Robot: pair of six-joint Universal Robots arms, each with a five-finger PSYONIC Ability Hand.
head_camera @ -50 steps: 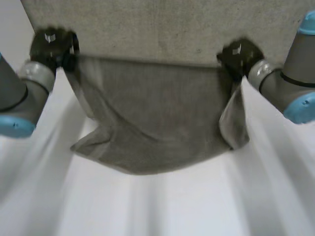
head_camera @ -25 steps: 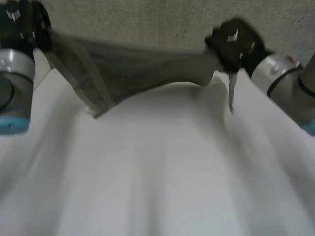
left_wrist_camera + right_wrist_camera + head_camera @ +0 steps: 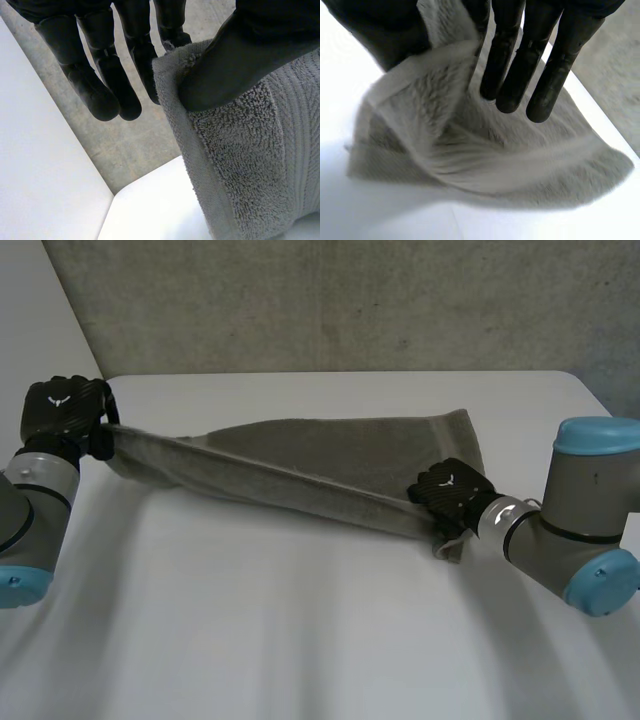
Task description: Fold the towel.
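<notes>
Towel [image 3: 330,465], lifted before, now lies only partly on table [image 3: 300,630], left hand [image 3: 65,410] and right hand [image 3: 448,495] pinching its ends

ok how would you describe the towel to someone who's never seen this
Start at the white table. Across its far half stretches the grey terry towel, pinched at one end by the left hand and at the other by the right hand. It is soft grey cloth, unlike the hard black hands and the white table.
</notes>
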